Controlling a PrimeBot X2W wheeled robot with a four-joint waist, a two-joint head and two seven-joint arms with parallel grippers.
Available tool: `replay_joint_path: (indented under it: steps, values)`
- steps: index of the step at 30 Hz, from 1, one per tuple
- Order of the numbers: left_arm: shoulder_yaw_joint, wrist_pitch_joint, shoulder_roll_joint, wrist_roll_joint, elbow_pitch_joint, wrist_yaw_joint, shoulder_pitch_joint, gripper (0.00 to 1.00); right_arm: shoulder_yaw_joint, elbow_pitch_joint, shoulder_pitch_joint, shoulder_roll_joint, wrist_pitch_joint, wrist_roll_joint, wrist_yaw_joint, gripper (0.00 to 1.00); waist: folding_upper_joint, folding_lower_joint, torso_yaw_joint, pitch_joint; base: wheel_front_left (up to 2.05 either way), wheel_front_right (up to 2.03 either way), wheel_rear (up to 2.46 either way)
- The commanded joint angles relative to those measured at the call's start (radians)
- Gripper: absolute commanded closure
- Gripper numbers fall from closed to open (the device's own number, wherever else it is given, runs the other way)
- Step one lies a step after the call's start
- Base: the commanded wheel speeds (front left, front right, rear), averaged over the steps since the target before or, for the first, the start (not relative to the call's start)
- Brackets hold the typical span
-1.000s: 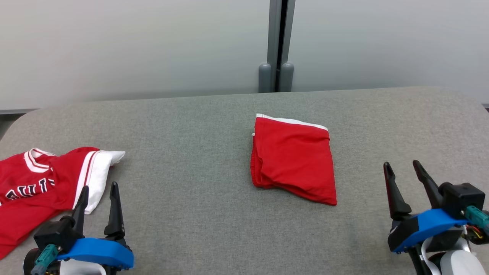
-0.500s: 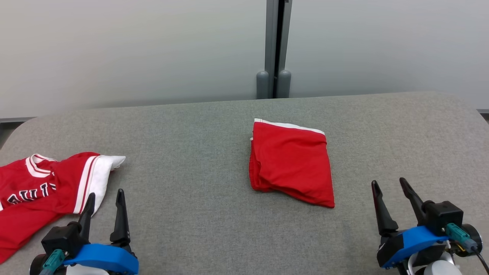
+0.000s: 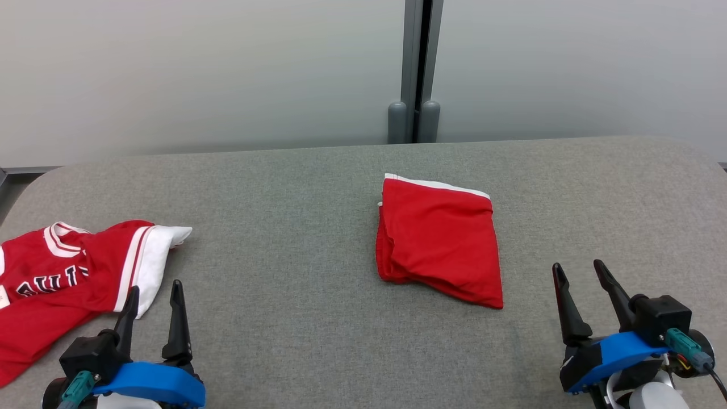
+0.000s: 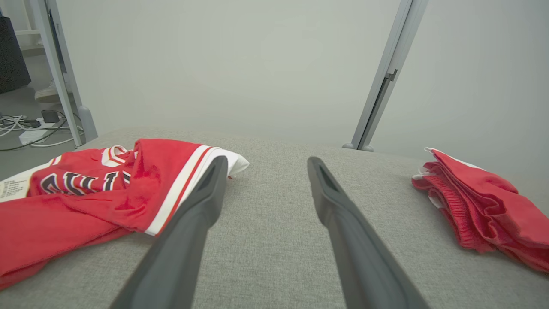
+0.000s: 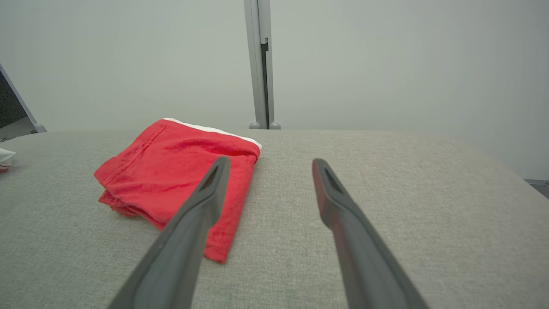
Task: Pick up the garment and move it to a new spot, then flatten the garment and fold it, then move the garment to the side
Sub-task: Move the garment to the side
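Note:
The garment (image 3: 62, 278), a red jersey T-shirt with a white sleeve, striped trim and black lettering, lies crumpled at the table's left edge and shows again as the garment (image 4: 98, 189) at the left of the left wrist view. My left gripper (image 3: 154, 289) stands open just right of its white sleeve, empty; its fingers (image 4: 201, 201) point past the sleeve's tip. Low at the right my right gripper (image 3: 576, 270) is open and empty too, a short way right of the folded shorts.
Red shorts (image 3: 440, 238) with white trim lie folded at the table's middle, seen too as shorts (image 5: 180, 169) and shorts (image 4: 480, 201). The grey fabric table (image 3: 284, 187) has rounded far corners. A pale wall with a grey post (image 3: 417, 68) stands behind.
The head camera has shifted a little. My right gripper has dropped lower and slightly left in the view; the left gripper sits a bit lower. Both garments lie as before.

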Motion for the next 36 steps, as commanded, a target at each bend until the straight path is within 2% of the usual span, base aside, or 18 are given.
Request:
replay_joint_path:
  steps: [1, 9, 13, 16, 21, 22, 25, 32, 36]
  values:
    - [0.000, -0.003, 0.006, -0.007, -0.006, 0.004, 0.009, 0.00, 0.004, 0.000, -0.016, 0.001, -0.007, 0.007, 0.001, 0.00, 0.0000, 0.0000, 0.000, 0.002, 0.00, 0.00, 0.00]
    - [-0.012, 0.000, 0.009, -0.007, -0.016, 0.007, -0.014, 0.00, 0.022, 0.006, -0.044, -0.003, 0.007, 0.029, 0.001, 0.00, 0.0000, 0.0000, 0.014, 0.030, 0.00, 0.00, 0.00]
    - [-0.020, 0.000, 0.011, -0.002, -0.030, 0.003, -0.038, 0.00, 0.019, 0.018, -0.105, -0.009, 0.066, 0.039, 0.001, 0.00, 0.0000, 0.0000, 0.034, 0.064, 0.00, 0.00, 0.00]
    - [-0.026, -0.001, 0.013, 0.003, -0.048, 0.000, -0.063, 0.00, 0.004, 0.053, -0.201, -0.002, 0.210, 0.054, 0.001, 0.00, 0.0000, 0.0000, 0.061, 0.108, 0.00, 0.00, 0.00]
    - [-0.043, -0.002, 0.007, 0.009, -0.068, -0.007, -0.104, 0.00, -0.086, 0.157, -0.337, 0.018, 0.477, 0.014, 0.001, 0.00, 0.0000, 0.0000, 0.104, 0.172, 0.00, 0.00, 0.00]
    - [-0.043, -0.002, 0.007, 0.009, -0.068, -0.007, -0.104, 0.00, -0.086, 0.157, -0.337, 0.018, 0.477, 0.014, 0.001, 0.00, 0.0000, 0.0000, 0.104, 0.172, 0.00, 0.00, 0.00]
    - [-0.053, -0.003, 0.000, 0.012, -0.069, -0.009, -0.128, 0.00, -0.111, 0.216, -0.395, 0.033, 0.610, 0.000, 0.001, 0.00, 0.0000, 0.0000, 0.129, 0.197, 0.00, 0.00, 0.00]
    - [-0.066, -0.004, -0.019, 0.019, -0.055, -0.018, -0.154, 0.00, -0.184, 0.323, -0.420, 0.047, 0.739, -0.054, 0.001, 0.00, 0.0000, 0.0000, 0.173, 0.216, 0.00, 0.00, 0.00]
    - [-0.057, -0.005, -0.025, 0.023, -0.056, -0.021, -0.149, 0.00, -0.214, 0.354, -0.412, 0.052, 0.763, -0.083, 0.000, 0.00, 0.0000, 0.0000, 0.173, 0.213, 0.00, 0.00, 0.00]
